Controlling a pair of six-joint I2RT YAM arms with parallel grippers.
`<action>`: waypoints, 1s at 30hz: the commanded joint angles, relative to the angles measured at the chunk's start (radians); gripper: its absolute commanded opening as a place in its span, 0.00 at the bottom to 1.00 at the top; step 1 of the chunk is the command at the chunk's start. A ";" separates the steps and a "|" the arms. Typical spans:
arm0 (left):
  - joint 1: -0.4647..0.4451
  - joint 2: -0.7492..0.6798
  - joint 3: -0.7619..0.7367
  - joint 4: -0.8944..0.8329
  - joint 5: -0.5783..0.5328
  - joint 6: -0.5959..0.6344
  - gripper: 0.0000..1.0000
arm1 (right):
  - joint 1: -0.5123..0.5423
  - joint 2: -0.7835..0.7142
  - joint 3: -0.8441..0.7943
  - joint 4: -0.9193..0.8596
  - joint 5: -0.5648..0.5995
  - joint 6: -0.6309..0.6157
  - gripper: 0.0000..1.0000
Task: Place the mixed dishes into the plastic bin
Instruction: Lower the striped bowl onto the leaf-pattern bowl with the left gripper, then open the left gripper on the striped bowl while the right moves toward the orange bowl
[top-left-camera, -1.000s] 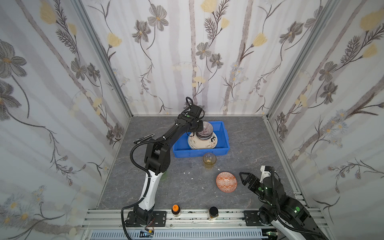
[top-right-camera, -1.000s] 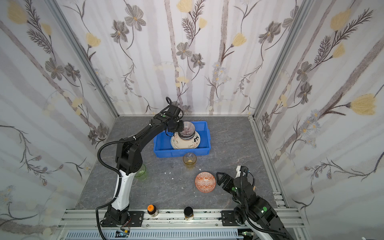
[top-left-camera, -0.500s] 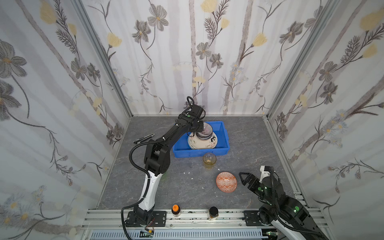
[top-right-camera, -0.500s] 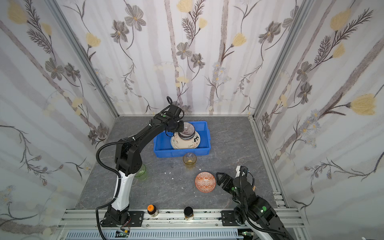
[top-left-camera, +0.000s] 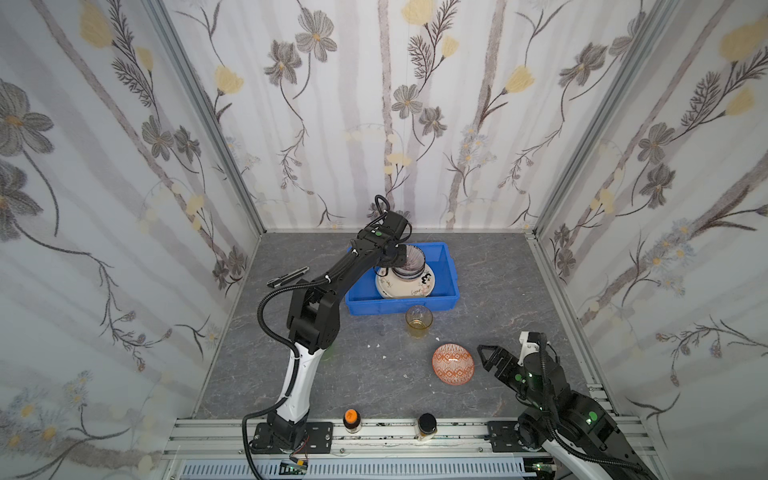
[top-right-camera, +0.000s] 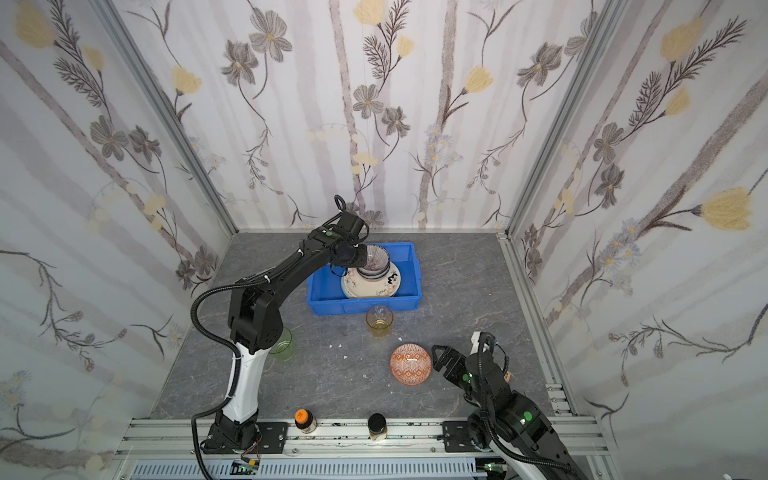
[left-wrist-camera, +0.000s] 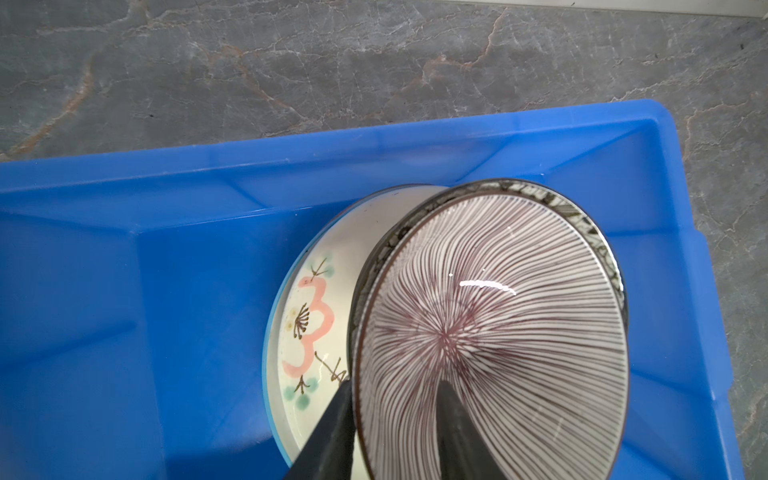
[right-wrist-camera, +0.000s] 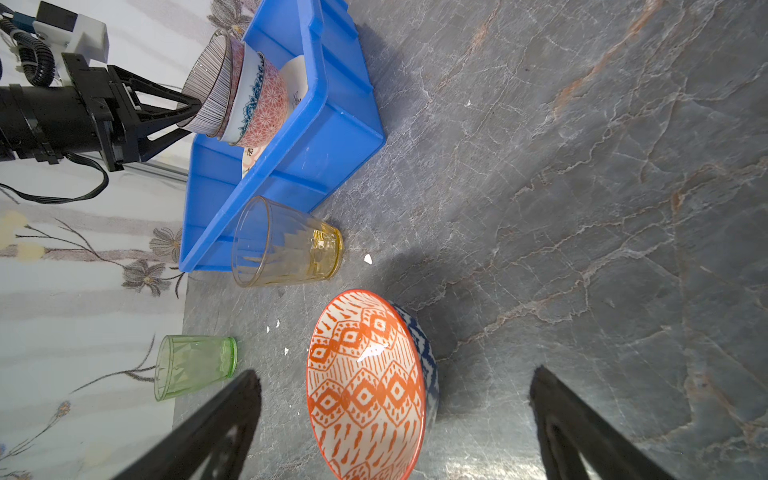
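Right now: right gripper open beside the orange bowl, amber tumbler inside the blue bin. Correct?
No. The amber tumbler stands on the table outside the blue bin, by its near wall; both top views show it. The right gripper is open beside the orange bowl.

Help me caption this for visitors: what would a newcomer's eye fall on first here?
The bright blue bin at the back of the grey table, where the left gripper straddles the rim of a striped bowl atop stacked dishes. Next, the orange patterned bowl near the front, with the right gripper wide open beside it.
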 joint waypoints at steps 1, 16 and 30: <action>-0.001 0.006 0.015 -0.022 -0.011 0.013 0.35 | 0.002 0.011 -0.001 0.052 -0.004 -0.005 1.00; -0.013 -0.078 -0.081 -0.026 -0.051 -0.002 0.35 | 0.001 0.012 -0.007 0.057 -0.004 -0.005 1.00; -0.018 -0.022 -0.066 -0.024 -0.032 -0.005 0.34 | 0.001 -0.004 -0.005 0.037 -0.017 0.007 1.00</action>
